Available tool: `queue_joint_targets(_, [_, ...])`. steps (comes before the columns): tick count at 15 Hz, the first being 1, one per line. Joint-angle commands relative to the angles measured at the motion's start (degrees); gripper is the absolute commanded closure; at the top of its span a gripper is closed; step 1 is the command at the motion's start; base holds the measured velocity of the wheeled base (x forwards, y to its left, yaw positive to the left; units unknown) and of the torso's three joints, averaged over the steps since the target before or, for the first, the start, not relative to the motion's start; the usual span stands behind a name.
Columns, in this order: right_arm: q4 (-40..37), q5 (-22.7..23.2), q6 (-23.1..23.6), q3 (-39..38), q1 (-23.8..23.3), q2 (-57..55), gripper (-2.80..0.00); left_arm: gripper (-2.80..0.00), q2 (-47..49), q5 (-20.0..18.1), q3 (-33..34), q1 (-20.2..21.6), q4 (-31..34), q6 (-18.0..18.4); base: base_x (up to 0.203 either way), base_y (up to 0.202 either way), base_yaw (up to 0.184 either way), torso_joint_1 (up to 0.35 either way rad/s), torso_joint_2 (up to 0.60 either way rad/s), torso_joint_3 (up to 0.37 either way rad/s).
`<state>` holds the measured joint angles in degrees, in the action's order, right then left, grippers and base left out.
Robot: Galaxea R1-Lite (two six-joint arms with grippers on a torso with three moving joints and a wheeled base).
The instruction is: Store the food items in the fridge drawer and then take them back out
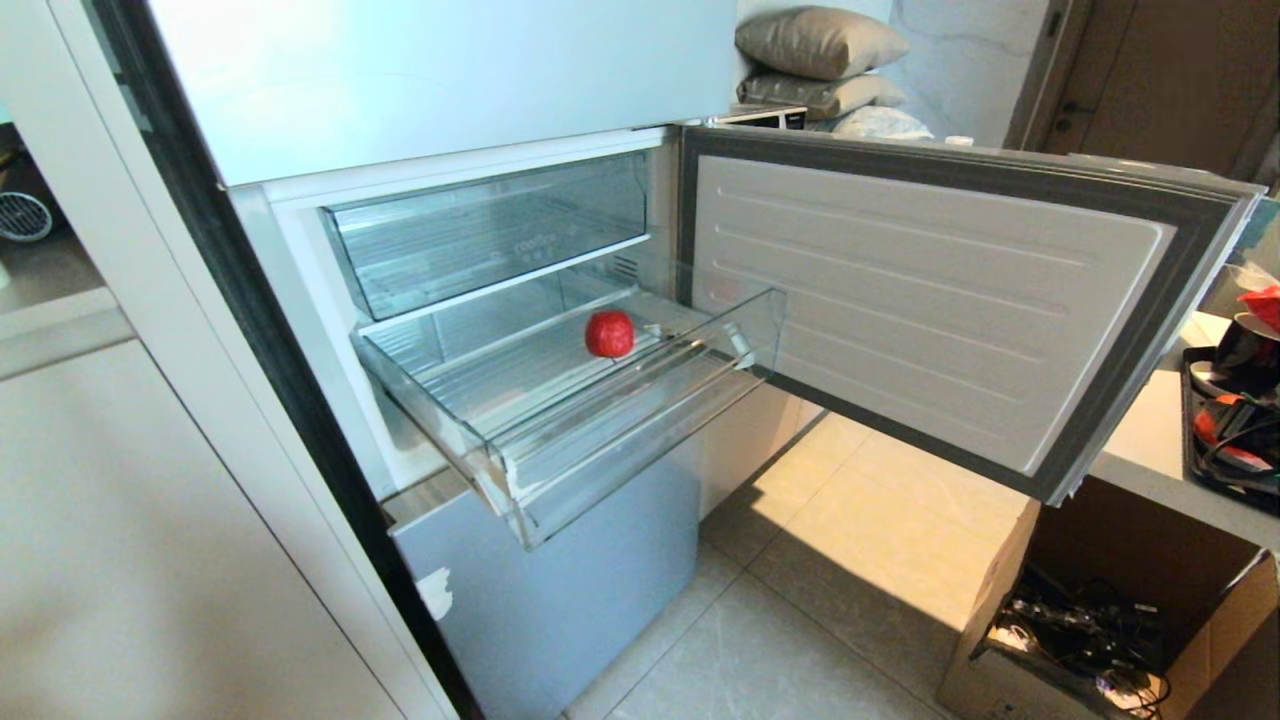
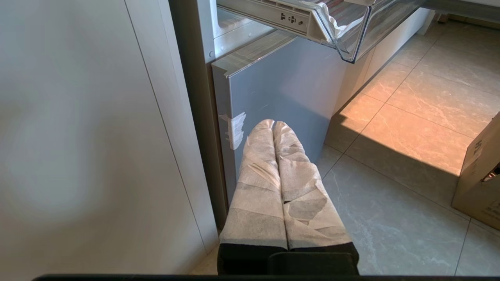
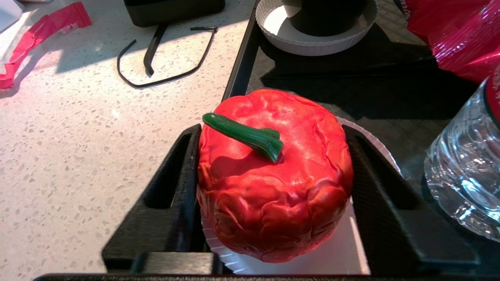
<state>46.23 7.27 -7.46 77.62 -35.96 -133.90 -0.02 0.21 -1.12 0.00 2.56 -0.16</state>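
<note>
Gripping one orange-red piece [image 3: 273, 175] on a white plate [image 3: 343, 257], the right gripper [image 3: 273, 187] presses both sides; one glossy red piece [image 1: 609, 333] lies inside the fridge drawer [image 1: 640, 420]; left gripper [image 2: 275, 132] closed, empty.

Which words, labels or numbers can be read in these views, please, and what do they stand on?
None reads clearly.
Upper clear drawer: faint print, too blurred to read.
Red wrapper: small print, unreadable.
Cardboard box: dark marks, unreadable.

Left claw [image 2: 272, 127] shut, taped fingers [image 2: 259, 183] near fridge drawer [image 2: 343, 35] corner
</note>
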Motion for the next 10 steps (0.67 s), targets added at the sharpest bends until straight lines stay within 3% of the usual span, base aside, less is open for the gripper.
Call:
queue_joint_targets(1, [-0.15,0.12,-0.01,0.07,0.03,0.29,0.0,0.0,0.02,-0.03,-0.02,0.0,0.08,-0.02,0.0,0.0,0.0,0.0,0.0,0.0])
queue_joint_targets(4, [-1.27,-0.14,-0.14,-0.37,-0.06,4.14,0.0,0.0,0.02,0.03,0.0,0.02,0.05,-0.02,0.0,0.0,0.0,0.0,0.0,0.0])
queue_joint_targets(7, [-9.38,-0.25,-0.37,-2.04,-0.26,13.47,0.0,0.0,0.02,-0.03,0.05,0.0,-0.01,-0.02,0.0,0.0,0.0,0.0,0.0,0.0])
queue_joint_targets(10, [-14.83,-1.04,-0.46,-9.76,-0.31,26.69,0.0,0.0,0.02,0.05,-0.02,0.09,0.05,-0.02,0.0,0.0,0.0,0.0,0.0,0.0])
